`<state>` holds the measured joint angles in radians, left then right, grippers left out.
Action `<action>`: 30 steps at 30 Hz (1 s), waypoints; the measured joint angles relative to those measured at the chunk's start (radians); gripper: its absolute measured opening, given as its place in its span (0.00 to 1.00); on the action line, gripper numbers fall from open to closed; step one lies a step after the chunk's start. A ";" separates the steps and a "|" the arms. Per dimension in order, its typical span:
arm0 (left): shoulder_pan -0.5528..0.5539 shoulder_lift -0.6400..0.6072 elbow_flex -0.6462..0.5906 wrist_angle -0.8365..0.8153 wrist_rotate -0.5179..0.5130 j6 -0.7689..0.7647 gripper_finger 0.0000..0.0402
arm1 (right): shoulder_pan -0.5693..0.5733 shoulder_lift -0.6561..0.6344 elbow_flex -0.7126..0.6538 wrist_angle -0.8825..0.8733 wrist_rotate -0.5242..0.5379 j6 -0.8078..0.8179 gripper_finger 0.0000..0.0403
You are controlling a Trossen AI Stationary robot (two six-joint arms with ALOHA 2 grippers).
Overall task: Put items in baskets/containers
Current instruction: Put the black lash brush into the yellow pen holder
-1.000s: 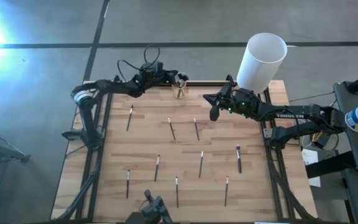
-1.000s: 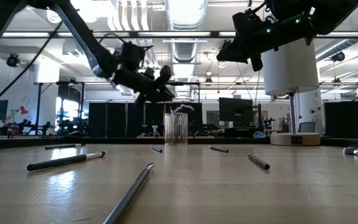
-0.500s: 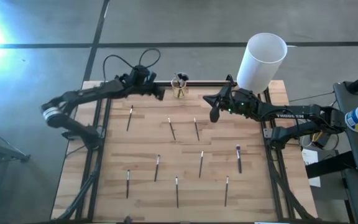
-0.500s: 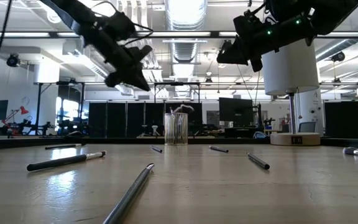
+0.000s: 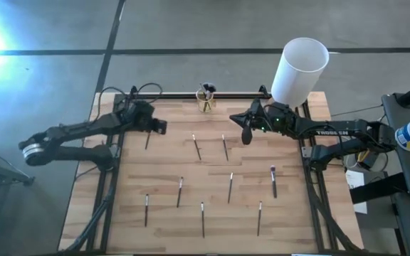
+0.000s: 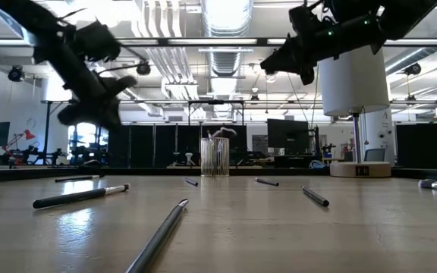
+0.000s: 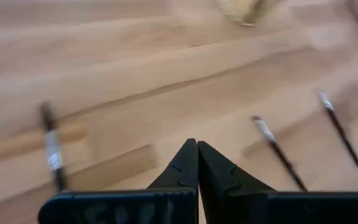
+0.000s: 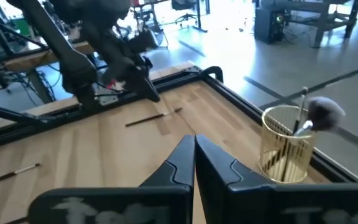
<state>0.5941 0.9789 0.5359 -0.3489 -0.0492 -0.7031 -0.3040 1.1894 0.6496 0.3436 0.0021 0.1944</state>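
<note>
Having left the cup (image 5: 206,102) at 12 o'clock with brushes inside, the left gripper (image 5: 159,126), fingers together and empty, swings toward 9 o'clock above a brush (image 5: 149,134), likely its next pick; right gripper (image 5: 245,129) waits pinched.

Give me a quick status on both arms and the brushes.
Left pincer shut, empty, above the table's left rear. Right pincer shut, empty, hovering right of the metal cup. Cup holds fluffy brush; nine brushes loose on table. Nothing blocking.
</note>
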 joint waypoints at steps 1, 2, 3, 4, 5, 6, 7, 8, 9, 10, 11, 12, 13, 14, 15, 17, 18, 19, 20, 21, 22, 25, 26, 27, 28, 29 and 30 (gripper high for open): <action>0.013 -0.007 -0.018 0.000 -0.003 -0.019 0.00 | 0.005 0.000 0.007 0.000 0.005 0.000 0.02; 0.026 -0.010 -0.030 -0.001 -0.005 -0.034 0.00 | 0.011 0.000 0.015 -0.001 0.017 0.001 0.02; 0.037 -0.008 -0.036 -0.001 -0.005 -0.048 0.00 | 0.014 0.000 0.023 -0.001 0.031 0.002 0.02; 0.047 -0.004 -0.037 -0.002 -0.005 -0.051 0.01 | 0.016 0.000 0.031 -0.009 0.040 0.004 0.02; 0.059 0.004 -0.037 -0.002 -0.005 -0.050 0.02 | 0.017 0.000 0.039 -0.020 0.049 0.005 0.02; 0.071 0.013 -0.034 -0.011 -0.006 -0.047 0.03 | 0.016 0.000 0.049 -0.033 0.051 0.005 0.02; 0.083 0.025 -0.025 -0.029 -0.016 -0.040 0.05 | 0.016 0.001 0.058 -0.045 0.052 0.005 0.02; 0.094 0.038 -0.013 -0.051 -0.033 -0.031 0.07 | 0.016 0.005 0.068 -0.054 0.054 0.005 0.02; 0.105 0.052 -0.001 -0.072 -0.057 -0.022 0.09 | 0.016 0.012 0.076 -0.056 0.054 0.005 0.02; 0.117 0.068 0.011 -0.092 -0.078 -0.013 0.11 | 0.016 0.020 0.084 -0.060 0.054 0.007 0.02; 0.132 0.087 0.018 -0.111 -0.092 -0.005 0.13 | 0.016 0.030 0.092 -0.066 0.054 0.008 0.02; 0.147 0.107 0.020 -0.123 -0.099 -0.003 0.15 | 0.016 0.044 0.104 -0.069 0.054 0.008 0.02; 0.162 0.130 0.020 -0.127 -0.098 -0.001 0.17 | 0.017 0.058 0.116 -0.070 0.054 0.008 0.02; 0.175 0.154 0.020 -0.124 -0.093 0.002 0.18 | 0.017 0.073 0.127 -0.075 0.054 0.008 0.02; 0.186 0.179 0.020 -0.122 -0.093 0.007 0.20 | 0.017 0.087 0.138 -0.079 0.054 0.008 0.02; 0.205 0.229 0.020 -0.121 -0.092 0.021 0.22 | 0.019 0.121 0.162 -0.079 0.054 0.008 0.02; 0.212 0.251 0.020 -0.111 -0.091 0.024 0.23 | 0.021 0.137 0.174 -0.079 0.053 0.008 0.02; 0.216 0.268 0.020 -0.090 -0.091 0.030 0.23 | 0.024 0.153 0.187 -0.079 0.053 0.008 0.02; 0.217 0.283 0.020 -0.059 -0.092 0.036 0.24 | 0.026 0.167 0.199 -0.079 0.053 0.008 0.02; 0.217 0.295 0.020 -0.026 -0.092 0.043 0.24 | 0.029 0.183 0.210 -0.079 0.051 0.007 0.02; 0.217 0.305 0.020 -0.001 -0.091 0.048 0.24 | 0.033 0.199 0.223 -0.078 0.050 0.006 0.02; 0.218 0.324 0.020 0.060 -0.091 0.049 0.24 | 0.040 0.239 0.253 -0.080 0.048 0.004 0.02; 0.221 0.330 0.021 0.065 -0.091 0.049 0.24 | 0.044 0.252 0.265 -0.079 0.048 0.004 0.02; 0.225 0.339 0.021 0.062 -0.094 0.049 0.24 | 0.046 0.262 0.275 -0.079 0.048 0.004 0.02; 0.230 0.350 0.021 0.061 -0.103 0.049 0.24 | 0.049 0.271 0.284 -0.079 0.047 0.004 0.02; 0.236 0.361 0.021 0.061 -0.110 0.049 0.24 | 0.052 0.281 0.292 -0.079 0.046 0.004 0.02; 0.243 0.374 0.021 0.061 -0.112 0.049 0.24 | 0.056 0.292 0.301 -0.079 0.043 0.004 0.02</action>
<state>0.8370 1.3526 0.5571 -0.2874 -0.1611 -0.6542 -0.2484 1.4812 0.9506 0.2649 0.0456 0.1980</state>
